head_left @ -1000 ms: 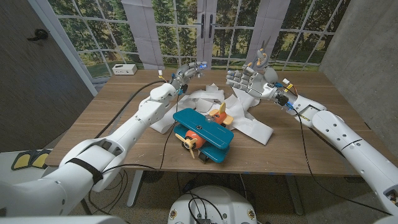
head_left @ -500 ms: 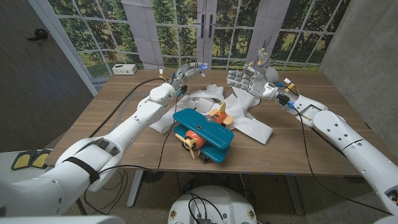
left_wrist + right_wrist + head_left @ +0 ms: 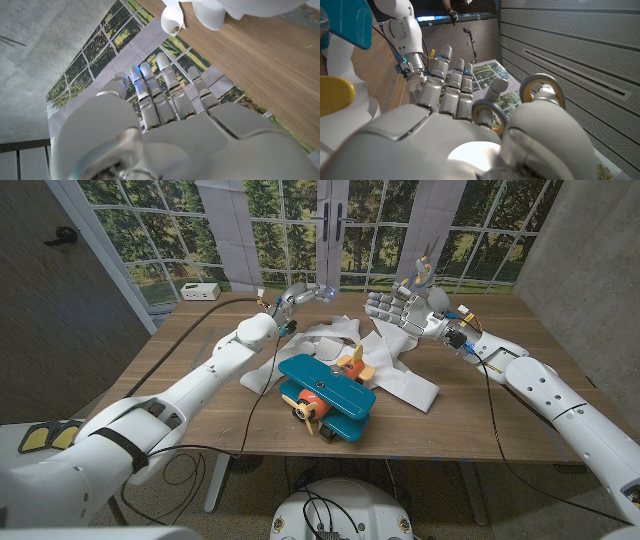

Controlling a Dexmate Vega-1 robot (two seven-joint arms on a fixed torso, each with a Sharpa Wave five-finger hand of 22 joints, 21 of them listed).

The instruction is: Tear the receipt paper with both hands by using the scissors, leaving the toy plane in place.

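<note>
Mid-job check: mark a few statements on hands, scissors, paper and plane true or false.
1. The right robot hand has the scissors on its fingers. True.
2. The left robot hand grips the paper. False: it is raised over the table's far side, holding nothing.
3. The plane sits at the table's far left corner. False: it is mid-table by the paper; a white box is at that corner.
4. The paper lies on the table. True.

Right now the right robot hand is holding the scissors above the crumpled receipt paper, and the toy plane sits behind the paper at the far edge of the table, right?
Not quite. The head view shows the toy plane in front of the receipt paper, toward the near edge of the table, not behind it. The rest holds: the right robot hand holds the scissors above the paper.
</note>
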